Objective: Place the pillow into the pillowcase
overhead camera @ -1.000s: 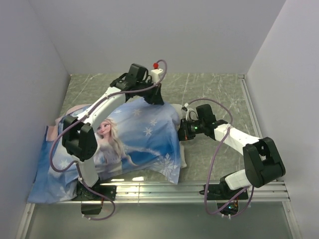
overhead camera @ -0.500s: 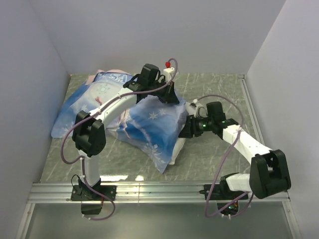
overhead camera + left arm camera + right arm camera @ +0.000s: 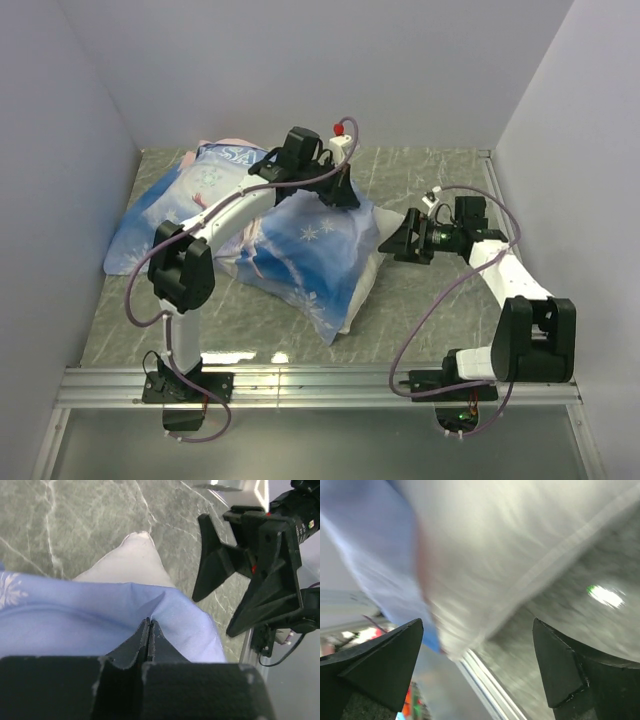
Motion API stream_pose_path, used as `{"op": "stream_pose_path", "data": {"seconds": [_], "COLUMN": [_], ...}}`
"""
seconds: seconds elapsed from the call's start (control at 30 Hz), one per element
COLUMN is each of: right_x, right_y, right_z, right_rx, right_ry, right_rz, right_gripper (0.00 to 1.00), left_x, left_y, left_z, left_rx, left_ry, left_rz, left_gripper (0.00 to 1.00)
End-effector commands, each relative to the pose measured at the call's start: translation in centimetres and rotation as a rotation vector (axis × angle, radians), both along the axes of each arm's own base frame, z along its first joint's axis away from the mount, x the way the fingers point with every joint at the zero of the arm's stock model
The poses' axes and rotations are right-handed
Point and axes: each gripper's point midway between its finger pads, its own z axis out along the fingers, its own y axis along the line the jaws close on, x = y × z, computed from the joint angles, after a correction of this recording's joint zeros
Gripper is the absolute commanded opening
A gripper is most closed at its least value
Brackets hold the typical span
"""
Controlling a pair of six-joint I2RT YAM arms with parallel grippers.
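Left gripper [image 3: 149,627] clamped on pillowcase [image 3: 310,245] edge.
Right gripper [image 3: 402,240] jaws wide apart, holding nothing; pillow [image 3: 131,562] corner just ahead of it above surface [image 3: 440,300].

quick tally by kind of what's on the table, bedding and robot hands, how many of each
pillow: 1
pillowcase: 1
robot hands: 2 (left hand pinching the pillowcase, right hand open beside the pillow)
total: 4
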Motion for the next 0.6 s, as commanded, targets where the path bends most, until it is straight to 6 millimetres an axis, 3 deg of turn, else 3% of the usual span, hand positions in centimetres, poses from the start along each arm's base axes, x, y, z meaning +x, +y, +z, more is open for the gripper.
{"op": "stream_pose_path", "data": {"seconds": [0.0, 0.1, 0.27, 0.33, 0.37, 0.4, 0.43, 0.47, 0.5, 0.57], "right_x": [1.6, 1.6, 2.7, 3.6, 3.7, 3.8, 3.7, 3.8, 3.5, 3.3], "right_y": [3.4, 5.4, 6.5, 6.4, 6.4, 6.2, 6.2, 5.8, 5.5, 5.2], "right_z": [3.2, 2.5, -0.4, -1.6, -2.0, -2.3, -2.6, -2.8, -3.2, -3.2], "right_rx": [0.106, 0.067, 0.003, -0.011, -0.018, -0.032, -0.035, -0.045, -0.065, -0.081], "right_ry": [-0.034, -0.051, -0.021, 0.010, 0.017, 0.025, 0.027, 0.027, 0.020, -0.006], "right_rz": [0.027, 0.079, 0.061, 0.040, 0.037, 0.037, 0.043, 0.035, 0.038, 0.042], "right_gripper": [0.98, 0.98, 0.97, 0.69, 0.35, 0.20, 0.05, 0.00, 0.00, 0.00], "left_x": [-0.9, -1.9, -1.9, -1.6, -1.2, 0.2, 1.0, 1.3, 3.8, 5.4], "left_y": [-1.9, -3.7, -5.0, -4.9, -4.2, -2.2, -0.6, 1.9, 5.8, 10.3], "left_z": [0.9, 0.3, 0.0, 0.7, 1.4, 2.7, 3.8, 6.0, 6.7, 6.9], "left_rx": [0.004, 0.006, -0.006, -0.002, 0.031, 0.064, 0.073, 0.062, 0.081, 0.167], "left_ry": [-0.064, -0.064, -0.039, -0.055, -0.088, -0.131, -0.151, -0.179, -0.200, -0.281], "left_rz": [-0.057, -0.088, -0.088, -0.071, -0.057, 0.017, 0.055, 0.113, 0.220, 0.303], "left_gripper": [0.00, 0.00, 0.00, 0.06, 0.15, 0.38, 0.51, 0.61, 0.73, 0.79]}}
